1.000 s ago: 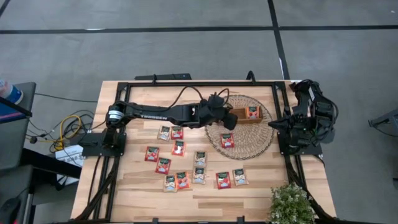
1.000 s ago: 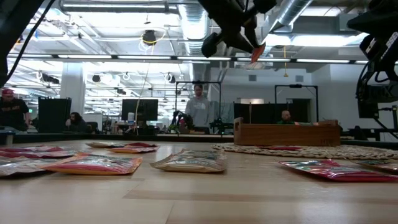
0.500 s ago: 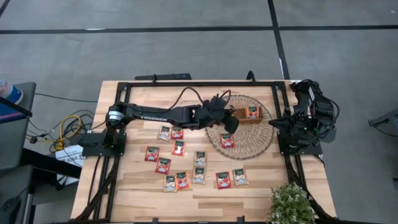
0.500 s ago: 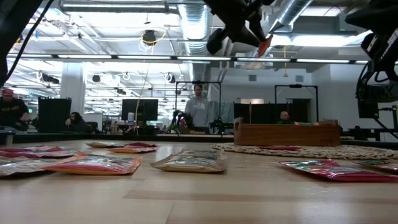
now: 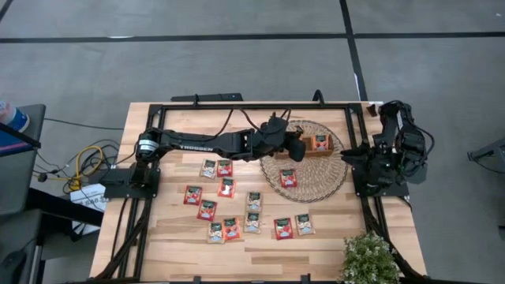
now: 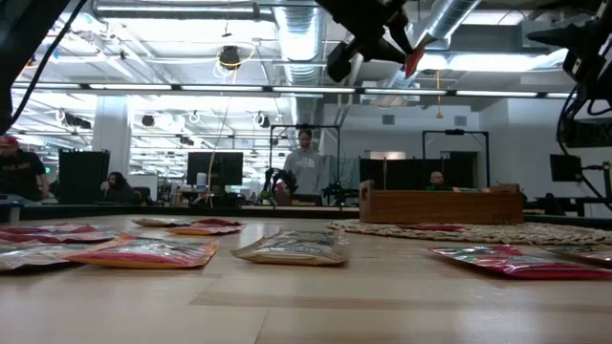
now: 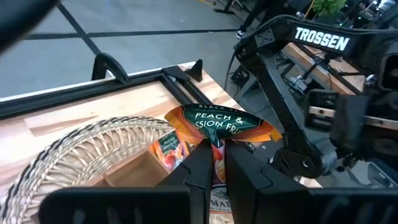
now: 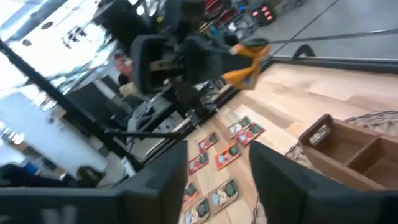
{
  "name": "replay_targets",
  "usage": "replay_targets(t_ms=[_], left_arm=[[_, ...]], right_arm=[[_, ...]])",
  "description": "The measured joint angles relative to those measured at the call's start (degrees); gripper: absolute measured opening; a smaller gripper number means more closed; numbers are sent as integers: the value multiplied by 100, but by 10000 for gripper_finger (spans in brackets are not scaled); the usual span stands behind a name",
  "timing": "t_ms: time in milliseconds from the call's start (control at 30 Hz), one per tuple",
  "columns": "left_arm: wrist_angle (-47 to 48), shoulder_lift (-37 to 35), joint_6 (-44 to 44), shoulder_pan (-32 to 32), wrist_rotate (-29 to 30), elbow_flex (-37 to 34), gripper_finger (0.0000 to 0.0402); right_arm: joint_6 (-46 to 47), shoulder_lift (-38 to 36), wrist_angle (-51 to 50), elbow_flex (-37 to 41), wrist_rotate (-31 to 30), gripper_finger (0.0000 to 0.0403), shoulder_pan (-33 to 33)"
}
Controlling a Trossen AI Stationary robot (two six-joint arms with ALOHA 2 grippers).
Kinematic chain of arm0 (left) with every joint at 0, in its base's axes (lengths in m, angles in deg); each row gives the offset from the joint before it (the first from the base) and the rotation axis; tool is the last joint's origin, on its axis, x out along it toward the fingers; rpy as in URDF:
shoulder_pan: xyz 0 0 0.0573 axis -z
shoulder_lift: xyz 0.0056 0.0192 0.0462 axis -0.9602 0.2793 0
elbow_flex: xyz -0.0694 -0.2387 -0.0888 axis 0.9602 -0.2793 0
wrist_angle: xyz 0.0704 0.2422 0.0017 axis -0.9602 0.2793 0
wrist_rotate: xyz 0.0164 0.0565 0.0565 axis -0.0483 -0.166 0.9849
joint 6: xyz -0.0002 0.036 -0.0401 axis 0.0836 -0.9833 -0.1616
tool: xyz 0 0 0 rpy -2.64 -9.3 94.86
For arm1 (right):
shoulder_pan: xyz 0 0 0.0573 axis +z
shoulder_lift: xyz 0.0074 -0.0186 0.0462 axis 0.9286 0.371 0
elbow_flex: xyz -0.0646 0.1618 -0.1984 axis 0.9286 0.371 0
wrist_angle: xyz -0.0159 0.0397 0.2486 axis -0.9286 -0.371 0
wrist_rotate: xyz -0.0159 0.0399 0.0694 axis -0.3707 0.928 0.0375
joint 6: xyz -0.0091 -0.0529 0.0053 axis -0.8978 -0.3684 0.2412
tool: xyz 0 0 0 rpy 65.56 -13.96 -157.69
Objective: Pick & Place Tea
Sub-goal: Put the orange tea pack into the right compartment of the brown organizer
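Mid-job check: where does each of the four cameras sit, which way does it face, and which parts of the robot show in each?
High view: overhead, straight down on the wooden table; both arms, the left gripper at the oblong wooden tray.
Low view: table height, facing the room; left gripper above.
Left wrist view: behind its own fingers, which clamp an orange tea sachet over the round wicker mat; faces the right arm.
Right wrist view: parked at the table's right edge, past its open fingers, faces the left arm.
Shared: sachet, tray.

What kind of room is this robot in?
Probably a big open office or robot lab. Bare silver ducts run along the ceiling, dark computer monitors stand behind the pale wooden table, and people work nearby.
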Motion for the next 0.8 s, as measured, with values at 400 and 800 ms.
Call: replay_targets(t_ms=[400, 800], left_arm=[[-120, 39, -417, 125, -99, 0, 25], [-249, 39, -554, 120, 20, 0, 25]], right_arm=[[-1290, 672, 1335, 0, 251, 237, -1430], [-3018, 2230, 3745, 0, 2426, 209, -3821]])
